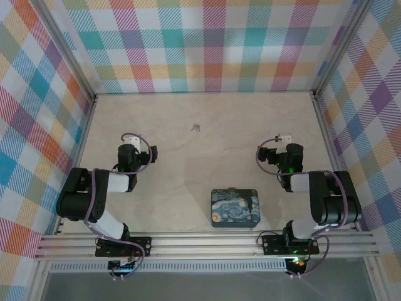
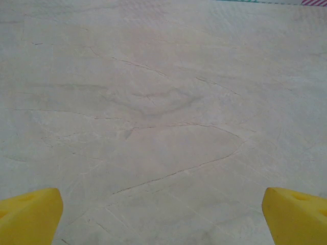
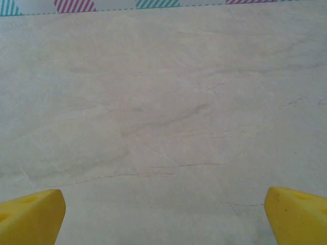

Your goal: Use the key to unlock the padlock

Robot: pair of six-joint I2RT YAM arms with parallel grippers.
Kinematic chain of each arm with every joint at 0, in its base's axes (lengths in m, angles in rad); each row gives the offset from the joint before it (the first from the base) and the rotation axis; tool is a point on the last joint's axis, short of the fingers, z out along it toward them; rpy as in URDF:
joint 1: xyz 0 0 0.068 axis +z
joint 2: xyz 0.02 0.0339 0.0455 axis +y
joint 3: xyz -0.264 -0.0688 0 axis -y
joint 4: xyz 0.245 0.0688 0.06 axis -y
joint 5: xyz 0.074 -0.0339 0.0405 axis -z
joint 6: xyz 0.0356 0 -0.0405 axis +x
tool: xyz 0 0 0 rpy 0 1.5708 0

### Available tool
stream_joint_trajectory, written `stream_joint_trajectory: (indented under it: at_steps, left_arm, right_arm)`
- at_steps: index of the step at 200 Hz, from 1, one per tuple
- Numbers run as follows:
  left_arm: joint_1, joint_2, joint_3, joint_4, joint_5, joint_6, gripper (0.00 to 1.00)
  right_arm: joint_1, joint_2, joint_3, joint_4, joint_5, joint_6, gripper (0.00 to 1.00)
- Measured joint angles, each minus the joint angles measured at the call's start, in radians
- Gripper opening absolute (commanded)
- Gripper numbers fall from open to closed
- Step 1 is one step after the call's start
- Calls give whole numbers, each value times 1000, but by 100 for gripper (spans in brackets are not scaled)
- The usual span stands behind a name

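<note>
One small silvery key (image 1: 196, 128), perhaps

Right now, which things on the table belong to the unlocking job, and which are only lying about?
Job: tiny metal pieces mid-table, perhaps key, padlock or both, too small to tell apart; left gripper, right gripper, both open.
Can't tell which: blue tin.

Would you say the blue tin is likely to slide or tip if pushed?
Probably slides rather than tips: the tin lies flat, painted lid up, on the smooth table. Its rounded corners may let it turn.
</note>
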Motion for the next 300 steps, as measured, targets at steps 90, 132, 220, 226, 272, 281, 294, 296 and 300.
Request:
stream_joint_trajectory:
  at_steps: [90,132,220,226,272,281,294,296,300]
  left_arm:
    - [0,0,-1,0,0,0,100]
    - [0,0,-1,0,0,0,100]
    - [0,0,-1,0,0,0,100]
    - [0,0,-1,0,0,0,100]
    - [10,0,-1,-3,16,0,100]
    - [13,0,-1,-3,19,-1,100]
    - [16,-2,0,-7,21,-2,100]
    - [17,-3,0,-12,21,-4,100]
    - [18,-9,2,-26,16,-6,100]
  right_arm:
    - [0,0,0,0,0,0,100]
    - [0,0,0,0,0,0,100]
    - [0,0,0,0,0,0,100]
    - [0,0,0,0,0,0,100]
    - [0,0,0,0,0,0,100]
    - [0,0,0,0,0,3,100]
    - [-1,0,12,-20,0,5,100]
    - [-1,0,15,-25,1,6,100]
    - [-2,0,24,-38,3,8,100]
